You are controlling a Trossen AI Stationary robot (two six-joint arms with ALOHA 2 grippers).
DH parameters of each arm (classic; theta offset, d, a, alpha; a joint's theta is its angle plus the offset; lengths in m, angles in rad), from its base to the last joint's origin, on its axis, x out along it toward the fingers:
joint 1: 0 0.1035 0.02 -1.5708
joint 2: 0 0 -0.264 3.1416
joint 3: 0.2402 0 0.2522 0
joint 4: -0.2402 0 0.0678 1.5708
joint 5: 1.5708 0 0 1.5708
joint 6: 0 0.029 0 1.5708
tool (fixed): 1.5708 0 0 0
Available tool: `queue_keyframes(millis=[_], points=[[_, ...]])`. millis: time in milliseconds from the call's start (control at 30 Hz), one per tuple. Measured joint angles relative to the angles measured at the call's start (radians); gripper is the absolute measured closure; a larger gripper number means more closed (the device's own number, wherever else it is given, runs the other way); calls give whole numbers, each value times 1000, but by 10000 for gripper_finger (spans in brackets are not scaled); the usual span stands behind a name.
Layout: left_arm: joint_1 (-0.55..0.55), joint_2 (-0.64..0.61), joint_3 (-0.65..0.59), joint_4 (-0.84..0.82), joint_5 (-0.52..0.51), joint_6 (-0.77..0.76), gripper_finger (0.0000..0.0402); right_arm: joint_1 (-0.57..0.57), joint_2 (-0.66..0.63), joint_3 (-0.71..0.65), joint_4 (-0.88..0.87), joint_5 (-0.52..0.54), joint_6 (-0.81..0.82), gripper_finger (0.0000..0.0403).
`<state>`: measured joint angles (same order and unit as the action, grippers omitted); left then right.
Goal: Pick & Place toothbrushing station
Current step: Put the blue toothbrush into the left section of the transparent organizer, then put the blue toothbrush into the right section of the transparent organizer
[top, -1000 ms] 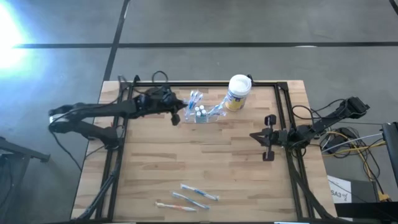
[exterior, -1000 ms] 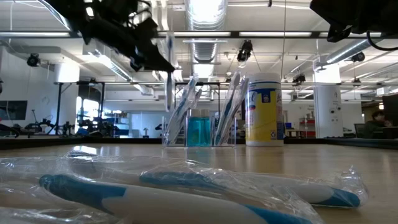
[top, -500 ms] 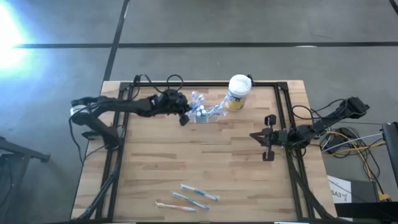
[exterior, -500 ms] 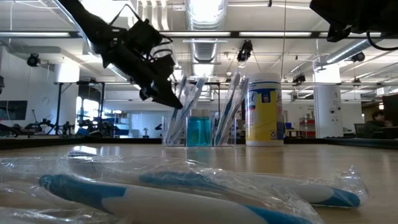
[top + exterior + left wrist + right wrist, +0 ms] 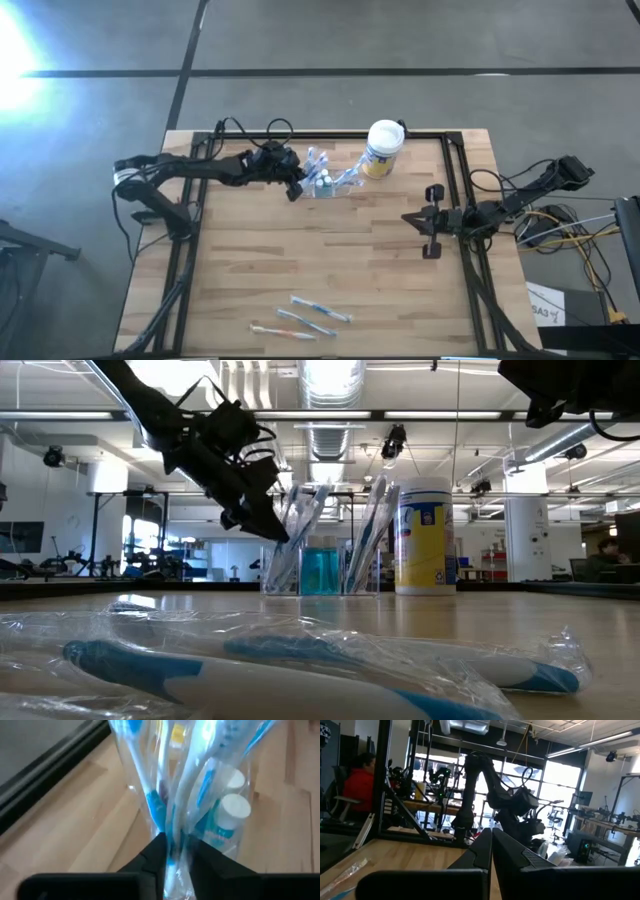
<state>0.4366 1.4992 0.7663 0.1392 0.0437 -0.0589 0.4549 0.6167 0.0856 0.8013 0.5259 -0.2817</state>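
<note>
Left pincer (image 5: pixel 294 190) pinching wrapped toothbrush (image 5: pixel 172 827) at toothbrushing station (image 5: pixel 325 184); right pincer (image 5: pixel 428 221) closed, near edge.

Toothbrushing station (image 5: pixel 325 184) just left of canister (image 5: pixel 383 146); wrapped toothbrushes (image 5: pixel 305 315) near front edge.

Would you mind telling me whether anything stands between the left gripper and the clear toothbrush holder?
Only the wrapped toothbrush between its fingers: the left gripper is already at the holder, pinching that brush, which stands in it. The white canister sits on the holder's other side.
</note>
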Motion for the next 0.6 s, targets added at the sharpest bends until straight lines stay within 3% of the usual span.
queue_keyframes(millis=[333,467,600], points=[[0,-121,-3,-34,37,9,213,0,0,0,-1,0,9,394],[0,-261,-3,-182,114,63,185,0,0,0,-2,0,0,394],[-2,-458,-4,-310,231,63,186,0,0,0,-2,0,-15,394]])
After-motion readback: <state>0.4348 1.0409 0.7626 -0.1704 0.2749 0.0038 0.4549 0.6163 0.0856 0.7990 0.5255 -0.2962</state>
